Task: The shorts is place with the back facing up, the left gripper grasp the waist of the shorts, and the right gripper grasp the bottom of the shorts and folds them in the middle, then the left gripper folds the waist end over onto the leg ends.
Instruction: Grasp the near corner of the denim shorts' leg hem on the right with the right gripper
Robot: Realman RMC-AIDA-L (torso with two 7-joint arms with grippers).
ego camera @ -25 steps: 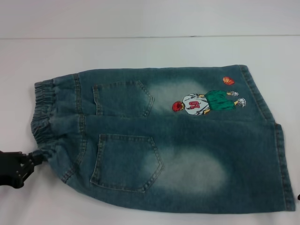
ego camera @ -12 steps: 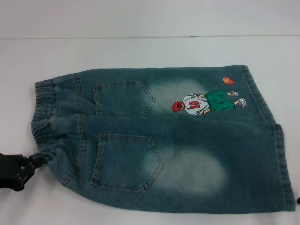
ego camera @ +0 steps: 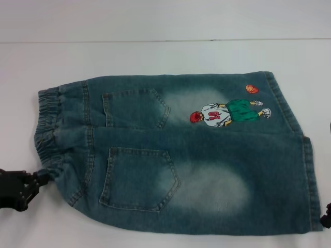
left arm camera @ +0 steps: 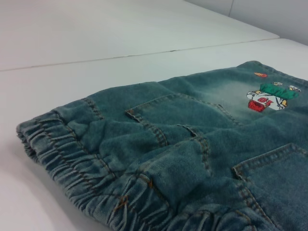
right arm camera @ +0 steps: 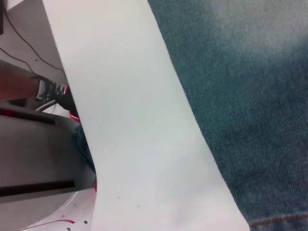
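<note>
1. Your left gripper (ego camera: 39,178) sits at the near corner of the waist, fingertips touching the elastic band; the head view suggests the tips are pinched on the bunched edge, but whether fabric is truly caught between them I cannot tell. Confirm that hold before you lift.
2. Outward from that gripper, the shorts (ego camera: 176,155) lie flat on the white table (ego camera: 155,57), back pockets up, waistband (left arm camera: 86,163) just beside the tool and the leg hems at the far end from it.
3. Your right gripper (ego camera: 326,221) is only a dark sliver past the near hem corner; whether its fingers are spread or pressed together is not shown. Its wrist camera shows denim edge and bare table, so I judge it is beside the hem, not yet on it.
4. Bring the right gripper onto the hem corner and take both layers.
5. Lift both corners together and evenly, or the denim will twist.
6. Carry the near edge across to the far edge, over the cartoon patch (ego camera: 227,114), keeping the cloth taut between the grippers.
</note>
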